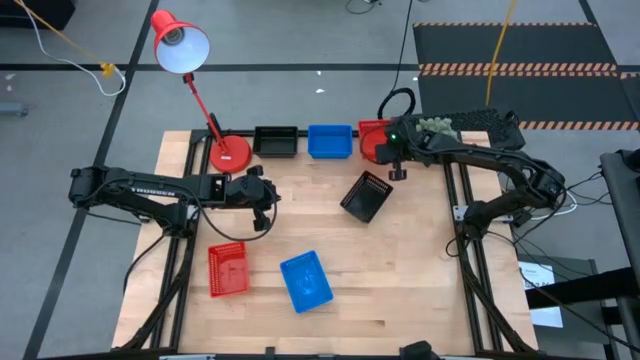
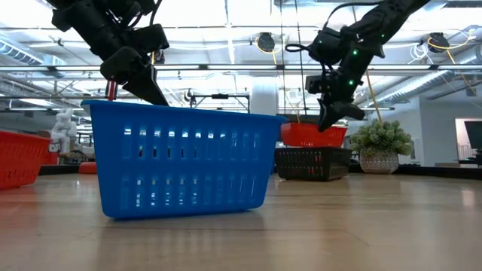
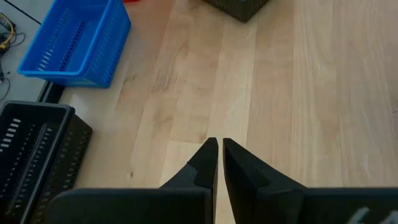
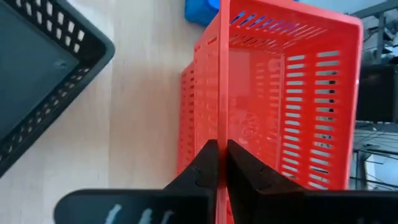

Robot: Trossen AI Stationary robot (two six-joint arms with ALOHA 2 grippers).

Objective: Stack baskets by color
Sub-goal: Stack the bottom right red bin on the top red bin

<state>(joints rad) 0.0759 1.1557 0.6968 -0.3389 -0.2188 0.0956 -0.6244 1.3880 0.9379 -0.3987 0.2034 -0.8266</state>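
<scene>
At the far edge of the worktop (image 1: pixel 400 290), three baskets sit in a row: a black basket (image 1: pixel 275 141), a blue basket (image 1: pixel 329 141) and, at the right end, a red basket (image 1: pixel 372 140). The right end effector (image 1: pixel 395 168) is at this red basket, its fingers pressed together on the basket's near wall, which the right wrist view shows pinched between the two dark tips. In the low view this basket appears raised above the loose black basket (image 1: pixel 366 195), which lies skewed near the worktop's middle, just in front of the row. Nearer the front edge lie a second red basket (image 1: pixel 228 269) and a second blue basket (image 1: pixel 306 281), side by side and apart. The left end effector (image 1: pixel 264 212) hangs over bare wood left of centre, its fingers nearly pressed together and holding nothing. A red lamp (image 1: pixel 181 42) stands with its round base (image 1: pixel 229 153) just left of the row's black basket.
</scene>
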